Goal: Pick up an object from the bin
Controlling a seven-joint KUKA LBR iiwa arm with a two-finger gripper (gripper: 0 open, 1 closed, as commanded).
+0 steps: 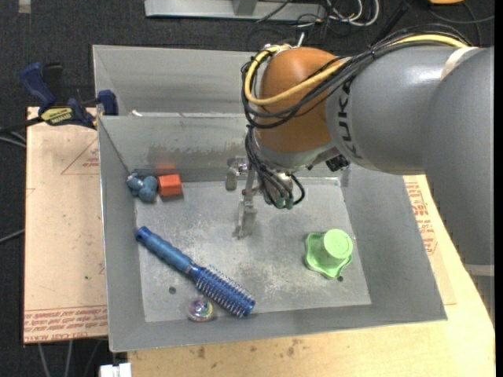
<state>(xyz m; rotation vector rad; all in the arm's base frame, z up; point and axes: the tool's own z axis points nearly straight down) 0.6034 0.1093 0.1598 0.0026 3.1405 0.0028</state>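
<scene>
My gripper (244,226) hangs below the orange wrist cover, down near the bin floor in the middle of the bin, with nothing seen in it. A blue hairbrush (192,272) lies diagonally to its lower left, bristle end toward the front. A green plastic cup-like piece (328,253) rests on the floor to the gripper's lower right. Both lie apart from the gripper.
An orange block (170,184) and a blue-grey lump (143,187) sit side by side at the back left wall. A small shiny round thing (200,310) lies at the front beside the brush head. The arm's bulk covers the bin's back right.
</scene>
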